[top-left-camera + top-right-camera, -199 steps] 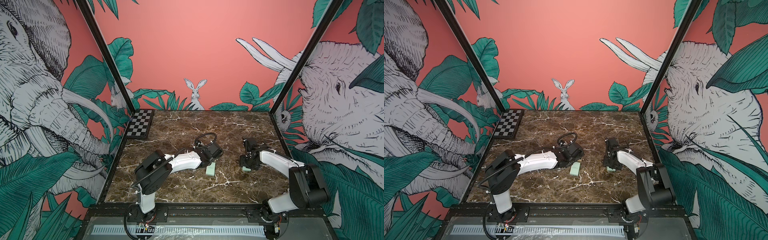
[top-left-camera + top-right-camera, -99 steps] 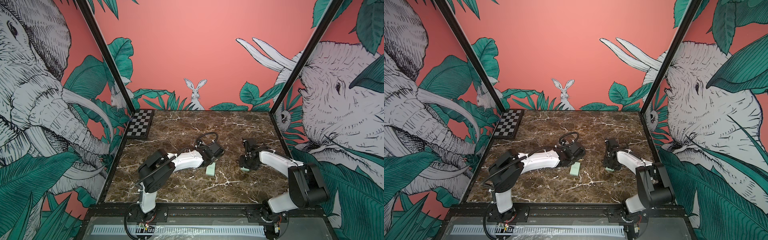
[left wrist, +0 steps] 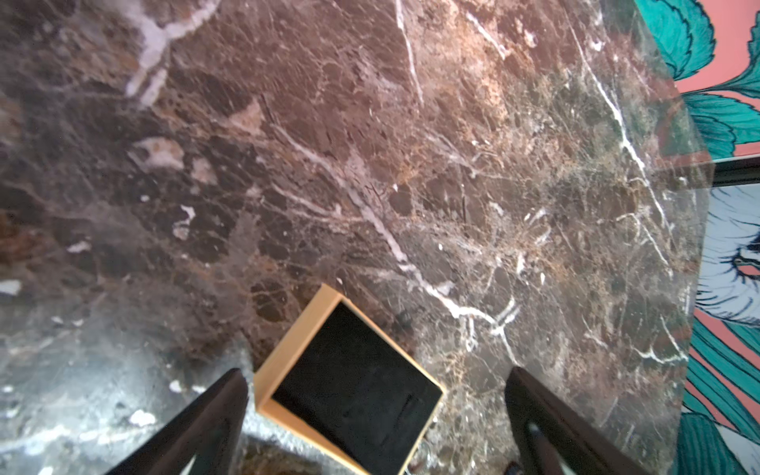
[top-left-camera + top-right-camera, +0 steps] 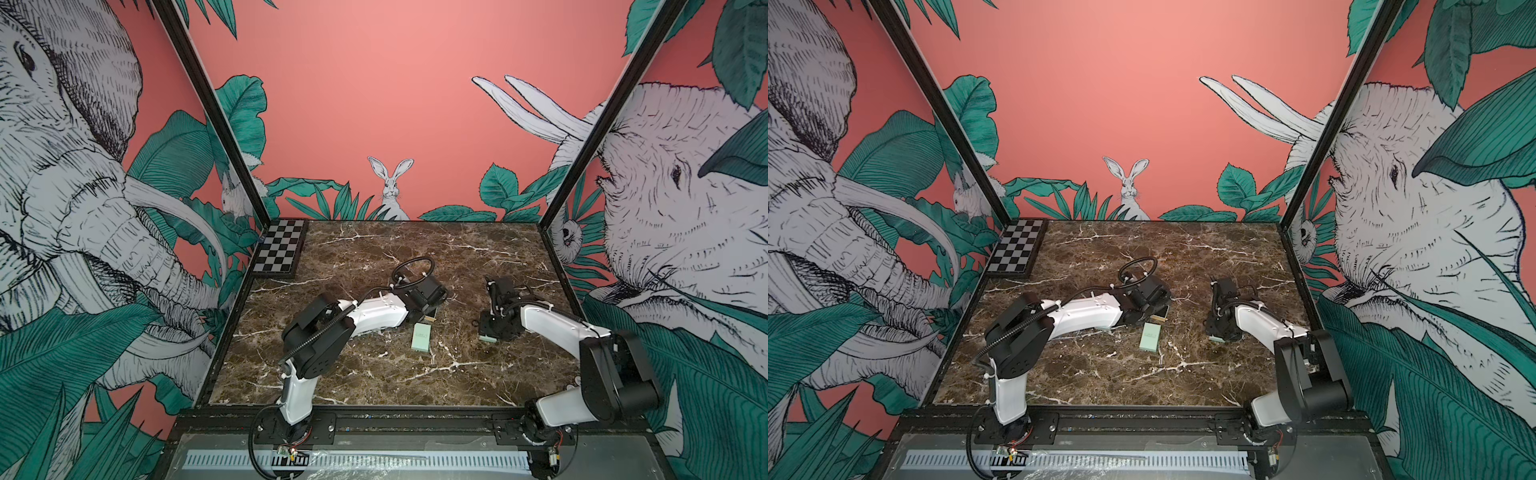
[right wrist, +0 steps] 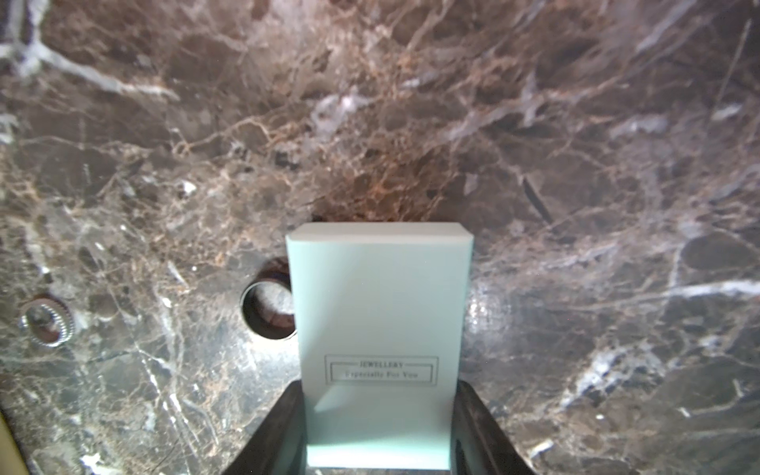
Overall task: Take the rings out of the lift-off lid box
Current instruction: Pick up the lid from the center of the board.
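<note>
Beside the mint box (image 5: 380, 304), 1 ring (image 5: 251, 314) sits partly covered.

On the table (image 4: 374, 257), the checkerboard (image 4: 277, 249) occupies the far left corner and the centre box (image 4: 421, 337) lies near the middle. The open box base (image 3: 353, 390) sits just behind it, between the jaws of the left tool (image 3: 374, 372); to the right, the second box (image 5: 378, 304) lies between the jaws of the right tool (image 5: 379, 386). One ring (image 5: 267, 312) lies directly beside the second box, another ring (image 5: 47, 320) farther off on the same side.
</note>
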Robot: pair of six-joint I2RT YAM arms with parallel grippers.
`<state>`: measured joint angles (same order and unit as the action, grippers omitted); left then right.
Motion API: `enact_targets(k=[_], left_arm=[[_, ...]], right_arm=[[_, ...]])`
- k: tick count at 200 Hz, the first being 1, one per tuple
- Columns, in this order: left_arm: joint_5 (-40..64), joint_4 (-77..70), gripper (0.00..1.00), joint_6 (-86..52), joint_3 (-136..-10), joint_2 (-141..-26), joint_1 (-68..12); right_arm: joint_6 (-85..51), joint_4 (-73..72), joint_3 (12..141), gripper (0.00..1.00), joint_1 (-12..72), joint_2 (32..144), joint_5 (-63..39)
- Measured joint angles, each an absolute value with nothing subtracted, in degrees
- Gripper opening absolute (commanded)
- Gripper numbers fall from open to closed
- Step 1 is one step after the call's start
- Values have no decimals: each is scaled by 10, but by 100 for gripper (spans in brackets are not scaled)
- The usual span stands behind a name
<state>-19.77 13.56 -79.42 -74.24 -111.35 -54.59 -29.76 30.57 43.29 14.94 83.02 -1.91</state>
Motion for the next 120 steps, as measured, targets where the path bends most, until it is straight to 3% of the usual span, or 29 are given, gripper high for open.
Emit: enact_targets(k=[120], left_arm=[[-179,139,99,-803,-745,-1131,-543]], right_arm=[[-298,283,423,41,149,796,-39]])
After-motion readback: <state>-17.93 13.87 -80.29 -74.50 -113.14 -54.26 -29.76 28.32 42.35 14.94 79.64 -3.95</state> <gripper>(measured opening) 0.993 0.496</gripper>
